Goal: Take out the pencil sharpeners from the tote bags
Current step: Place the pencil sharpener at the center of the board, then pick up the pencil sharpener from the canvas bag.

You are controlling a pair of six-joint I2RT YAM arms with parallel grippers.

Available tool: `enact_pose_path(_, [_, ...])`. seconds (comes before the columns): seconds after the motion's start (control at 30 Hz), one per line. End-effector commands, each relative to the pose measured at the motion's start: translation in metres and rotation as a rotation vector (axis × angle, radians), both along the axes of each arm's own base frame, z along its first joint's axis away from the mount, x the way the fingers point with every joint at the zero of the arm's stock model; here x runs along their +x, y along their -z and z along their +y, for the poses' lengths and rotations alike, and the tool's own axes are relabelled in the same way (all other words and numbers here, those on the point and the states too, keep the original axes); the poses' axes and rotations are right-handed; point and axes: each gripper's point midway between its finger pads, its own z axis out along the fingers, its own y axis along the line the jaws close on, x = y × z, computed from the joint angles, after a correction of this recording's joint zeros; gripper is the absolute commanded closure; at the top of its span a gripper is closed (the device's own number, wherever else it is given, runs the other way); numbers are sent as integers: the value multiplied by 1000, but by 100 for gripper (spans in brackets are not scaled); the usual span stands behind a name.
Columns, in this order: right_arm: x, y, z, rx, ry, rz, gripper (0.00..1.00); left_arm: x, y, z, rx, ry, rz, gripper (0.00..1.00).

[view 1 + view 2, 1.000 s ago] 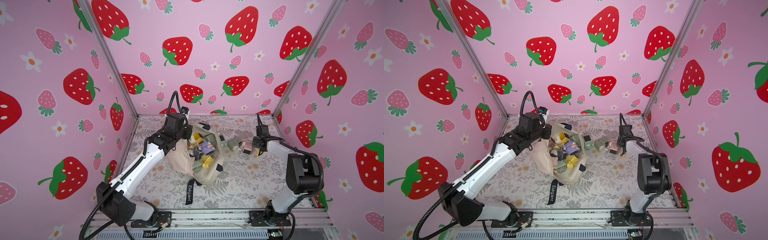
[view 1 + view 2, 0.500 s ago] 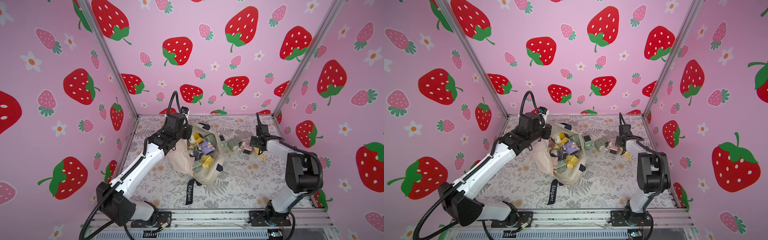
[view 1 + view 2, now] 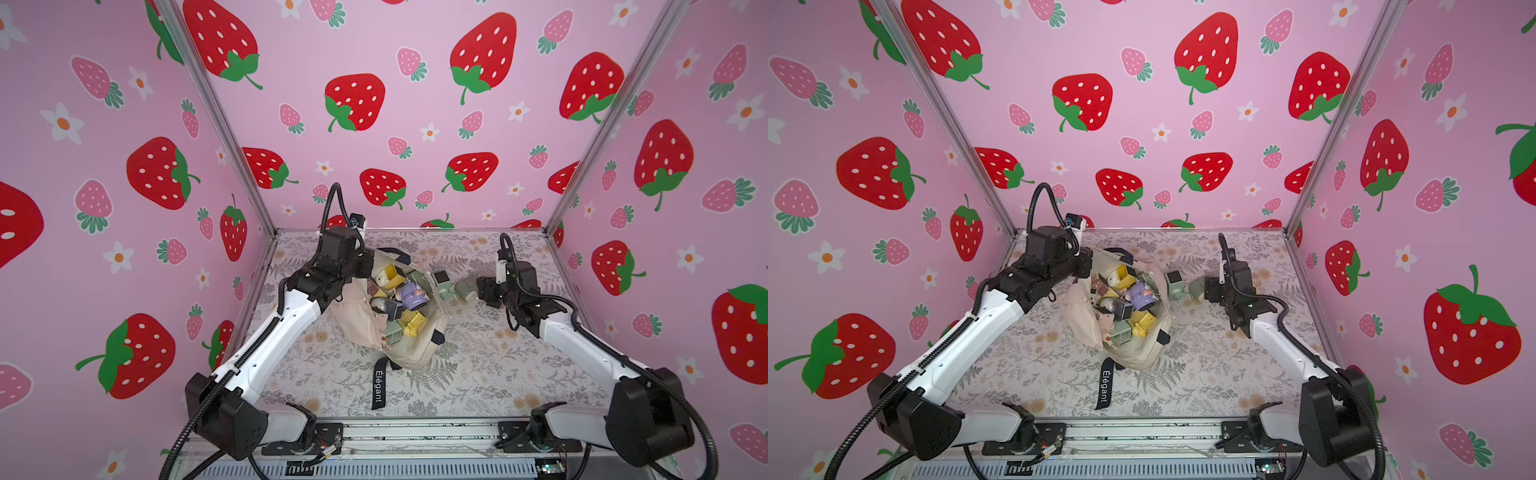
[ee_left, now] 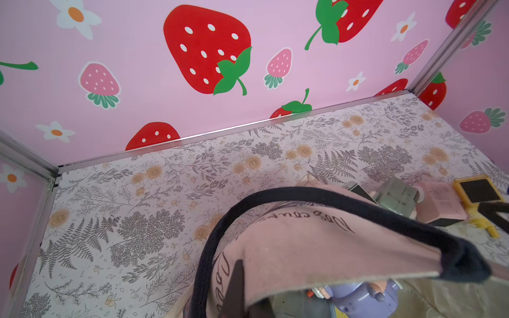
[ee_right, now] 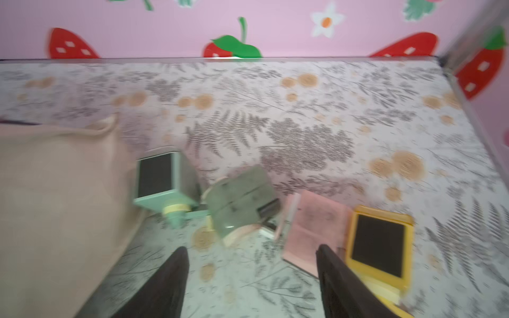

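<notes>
Most pencil sharpeners (image 3: 399, 303) lie heaped inside the tote bag (image 3: 357, 328) at mid-table (image 3: 478, 361); we count only four out, just beside it. Our left gripper (image 3: 368, 266) is pinched on the bag's rim, holding it open. Our right gripper (image 5: 251, 249) hangs spread and empty by those four.

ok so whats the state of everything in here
tote bag: lying on the table, mouth open
left gripper: shut on the bag's rim
right gripper: open, empty
sharpeners in the bag: piled inside
green sharpeners: two, out beside the bag
pink sharpener: out on the table
yellow sharpener: out, next to the pink
</notes>
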Motion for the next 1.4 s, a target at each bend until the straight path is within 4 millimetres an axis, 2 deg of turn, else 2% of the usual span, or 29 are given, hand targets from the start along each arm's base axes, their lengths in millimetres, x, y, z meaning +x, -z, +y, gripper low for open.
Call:
enact_pose_path(0.0, [-25, -18, 57, 65, -247, -49, 26, 2, -64, 19, -59, -34, -193, 100])
enact_pose_path(0.2, [-60, -32, 114, 126, -459, -73, 25, -4, -92, 25, -78, 9, -260, 100])
enact_pose_path(0.3, [-66, -32, 121, 129, -487, -74, 25, -3, -104, 19, -95, 41, -285, 100])
enact_pose_path(0.4, [-69, -41, 111, 123, -448, -109, 25, 5, -95, 4, -112, 113, -259, 100])
enact_pose_path(0.5, [-83, -58, 106, 179, -461, -167, 26, 14, -78, -5, -125, 138, -194, 100])
enact_pose_path(0.57, [-96, -65, 111, 215, -507, -179, 26, 14, -70, -10, -144, 152, -166, 100])
enact_pose_path(0.73, [-128, -84, 133, 249, -616, -194, 26, 4, -59, -7, -169, 142, -155, 100])
enact_pose_path(0.87, [-154, -90, 168, 224, -740, -192, 27, -2, -55, -4, -172, 138, -153, 100])
enact_pose_path(0.93, [-161, -88, 186, 193, -783, -186, 26, -1, -53, -2, -170, 125, -152, 100])
enact_pose_path(1.0, [-159, -79, 204, 154, -796, -162, 26, 1, -51, -4, -173, 130, -144, 100])
enact_pose_path(1.13, [-138, -51, 230, 17, -730, -127, 24, 3, -47, -4, -170, 128, -127, 100])
enact_pose_path(1.27, [-101, -30, 235, -116, -578, -109, 23, 2, -46, -3, -160, 122, -125, 100])
enact_pose_path(1.37, [-83, -18, 237, -209, -516, -96, 19, 2, -46, -1, -156, 116, -127, 100])
